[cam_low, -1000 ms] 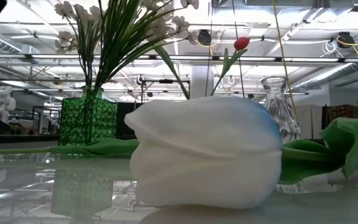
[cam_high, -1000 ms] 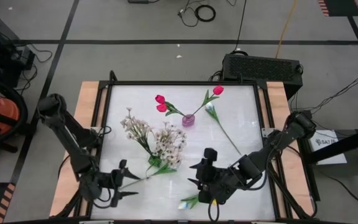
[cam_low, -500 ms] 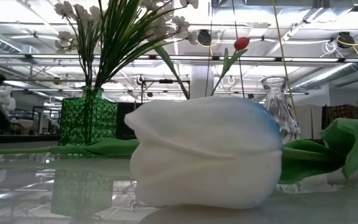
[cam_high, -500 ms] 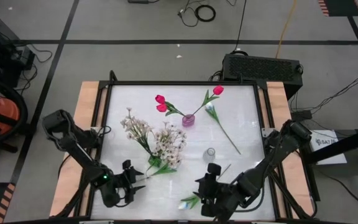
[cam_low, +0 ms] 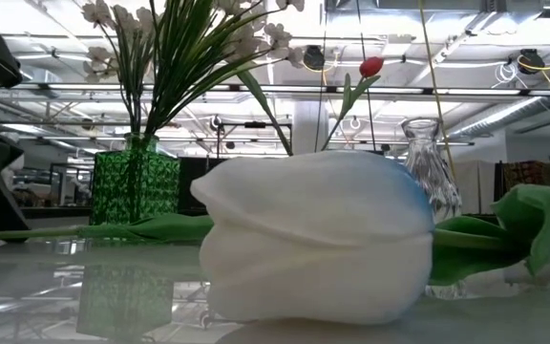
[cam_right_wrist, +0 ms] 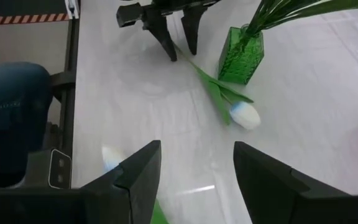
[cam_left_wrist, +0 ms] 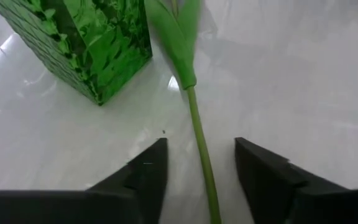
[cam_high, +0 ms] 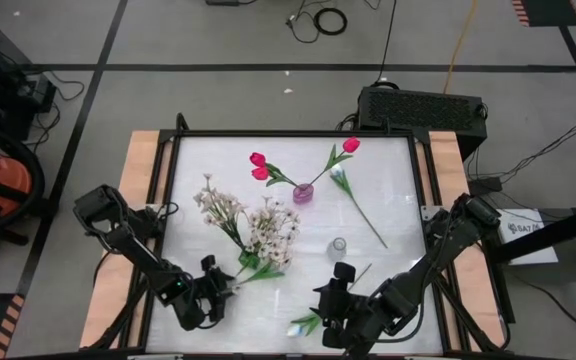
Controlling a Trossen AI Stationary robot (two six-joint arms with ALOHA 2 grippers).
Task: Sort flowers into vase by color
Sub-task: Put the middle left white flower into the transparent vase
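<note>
No writing readable; left gripper [cam_left_wrist: 197, 165] open astride green stem [cam_left_wrist: 199, 134].

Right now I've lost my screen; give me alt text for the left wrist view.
The left gripper is open low over the white table, its two dark fingers straddling a thin green tulip stem that lies flat and runs away from the camera into a leaf. The green glass vase stands just beyond, beside the stem.
</note>
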